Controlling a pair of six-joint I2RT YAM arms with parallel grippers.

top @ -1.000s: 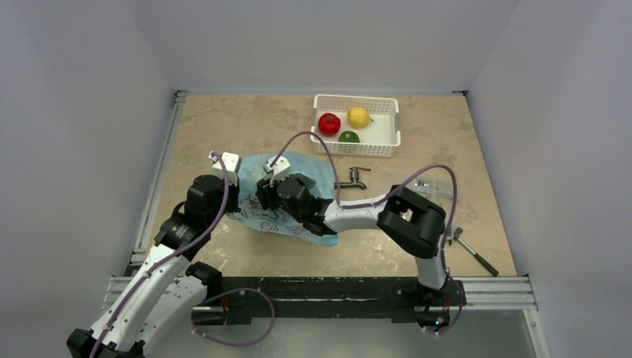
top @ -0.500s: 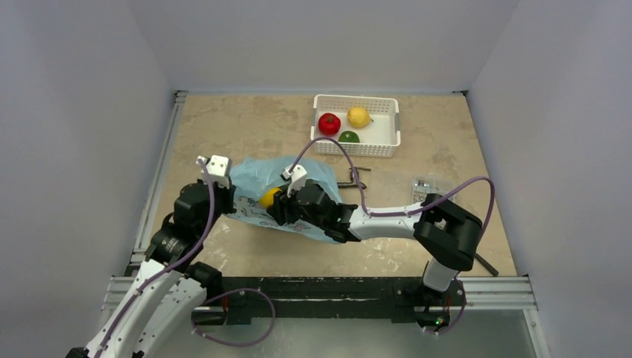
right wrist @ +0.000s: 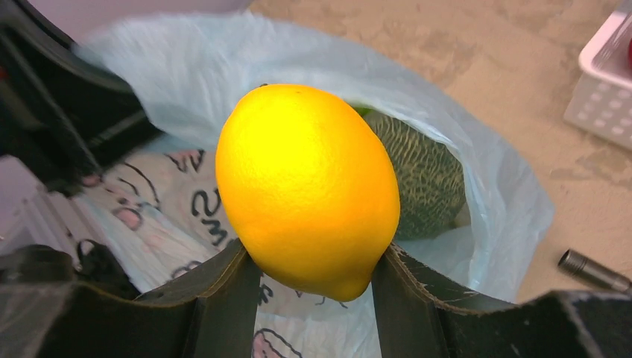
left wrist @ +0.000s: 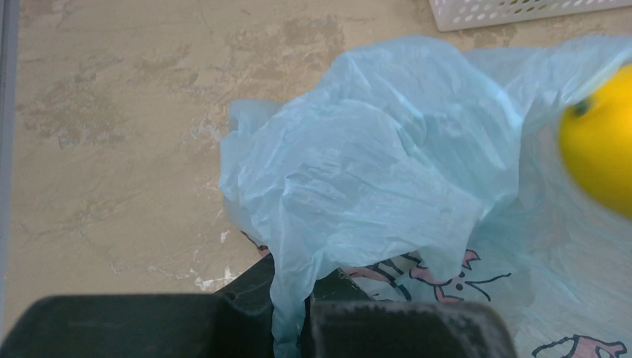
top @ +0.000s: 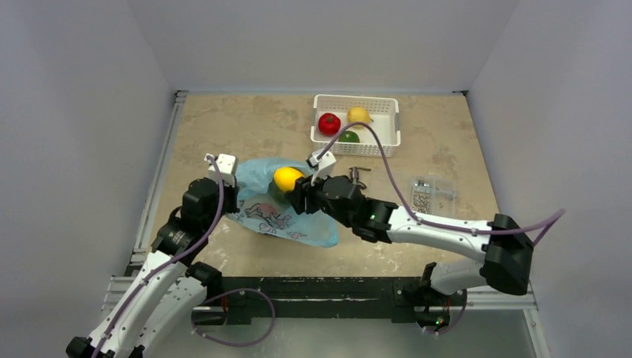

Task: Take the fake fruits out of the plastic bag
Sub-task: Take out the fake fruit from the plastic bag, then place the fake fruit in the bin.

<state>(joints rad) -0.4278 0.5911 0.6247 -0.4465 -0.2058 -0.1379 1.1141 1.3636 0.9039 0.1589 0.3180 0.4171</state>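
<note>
Over table [top: 246, 127], right gripper [right wrist: 311, 262] clasps lemon [right wrist: 305, 186].

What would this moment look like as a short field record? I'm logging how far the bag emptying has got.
right gripper: shut on held lemon, above the plastic bag
left gripper: pinching the bag's edge
inside bag: bumpy green ball
white basket: red tomato, second lemon, green lime
</note>
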